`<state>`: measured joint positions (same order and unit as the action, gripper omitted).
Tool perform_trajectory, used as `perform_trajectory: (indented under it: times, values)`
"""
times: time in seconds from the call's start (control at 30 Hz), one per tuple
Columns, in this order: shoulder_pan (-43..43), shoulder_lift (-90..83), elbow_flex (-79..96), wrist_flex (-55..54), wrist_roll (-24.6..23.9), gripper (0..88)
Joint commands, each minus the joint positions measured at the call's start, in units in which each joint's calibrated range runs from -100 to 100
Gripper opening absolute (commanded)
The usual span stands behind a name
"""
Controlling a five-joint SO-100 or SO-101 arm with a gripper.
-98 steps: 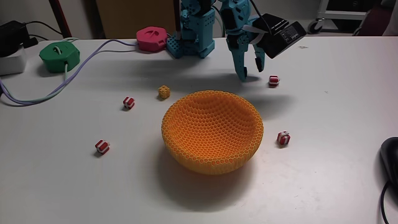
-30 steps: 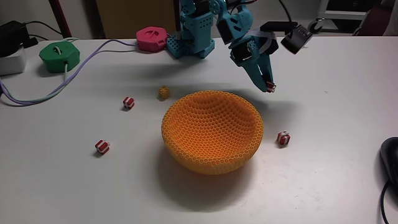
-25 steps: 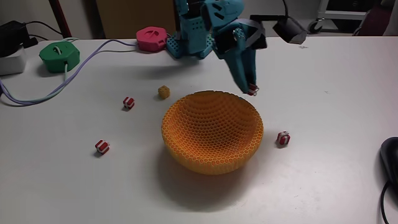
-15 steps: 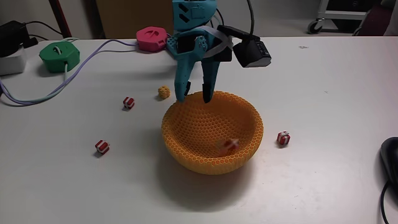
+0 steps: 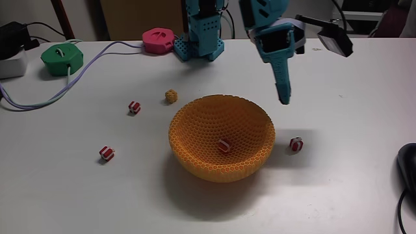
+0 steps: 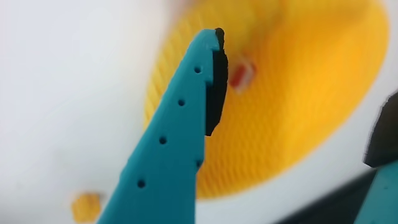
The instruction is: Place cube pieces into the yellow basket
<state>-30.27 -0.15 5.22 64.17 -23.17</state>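
Nearest, one striped cube (image 5: 107,153) on the table, then the yellow basket (image 5: 195,140) with a cube piece (image 5: 224,144) inside, another cube (image 5: 296,144) beside it, and behind, gripper (image 5: 284,99) hovering empty, opening unclear.

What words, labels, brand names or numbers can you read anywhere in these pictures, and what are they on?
None can be read.
The yellow basket, the striped cube pieces, the green box and the pink box show no lettering in the fixed view.
The wrist view is too blurred to read anything.
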Motion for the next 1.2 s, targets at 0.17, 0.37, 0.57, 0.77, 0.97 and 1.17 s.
perform_trajectory:
  times: [0.17, 0.37, 0.57, 0.77, 0.97, 1.17]
  values:
    - [-1.6, 15.0, -14.9, -1.1, 1.2, 27.3]
    - [-0.3, 24.5, -21.0, -1.9, 1.9, 27.0]
    - [0.0, 31.2, -24.9, -1.4, 2.3, 25.5]
    - [-0.1, 34.1, -27.0, -1.4, 2.3, 23.9]
    - [-0.5, 37.0, -29.2, -2.3, 2.6, 18.0]
    - [-1.2, 38.8, -30.2, -4.0, 2.4, 14.0]
